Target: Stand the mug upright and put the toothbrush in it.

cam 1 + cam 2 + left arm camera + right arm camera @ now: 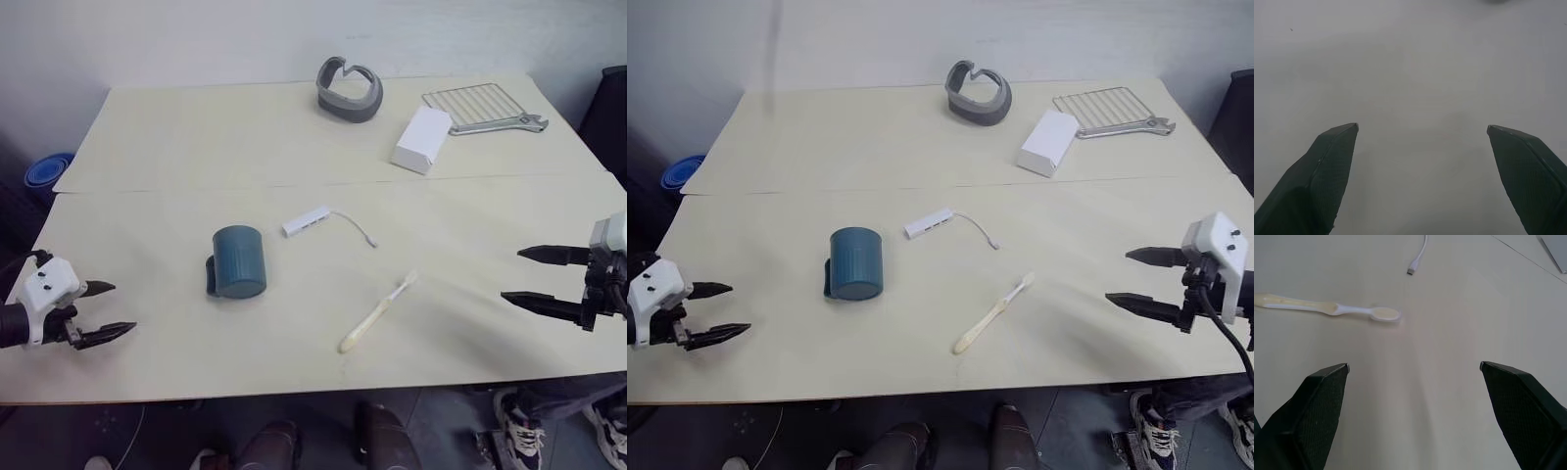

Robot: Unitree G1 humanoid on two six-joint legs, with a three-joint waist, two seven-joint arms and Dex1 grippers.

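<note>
Table [176,147] pale cream, two boards meeting along a seam across the middle; near edge runs along the bottom of the head views, dark floor below. Wide bare stretch on both sides of the centre items, plenty of free surface between each gripper and the nearest thing.

Left gripper [108,311] low at the near-left edge, fingers spread wide, nothing between them. Right gripper [1136,278] at the near-right side, fingers likewise spread, holding nothing, well apart from everything.

Mug [238,261] dark teal-blue, lying on its side left of centre, handle toward the left, flat closed base facing the near edge; inside not visible. Toothbrush [377,312] slim cream-yellow, lying flat on a diagonal right of the mug, white bristle head at the far-right end, apart from the mug.

White hub [306,220] with thin cable [355,226] between and just behind the two. Grey curved band [349,89], white box [422,139] and wire rack [477,105] along the far side. Blue bowls [47,170] off the left edge, partly cut by the table. Two shoes on the floor at the near right, wearer mostly out of frame.

Left wrist view: fingertips [1334,147] over plain pale surface, no detail readable. Right wrist view: toothbrush and cable plug ahead of the open fingers.
</note>
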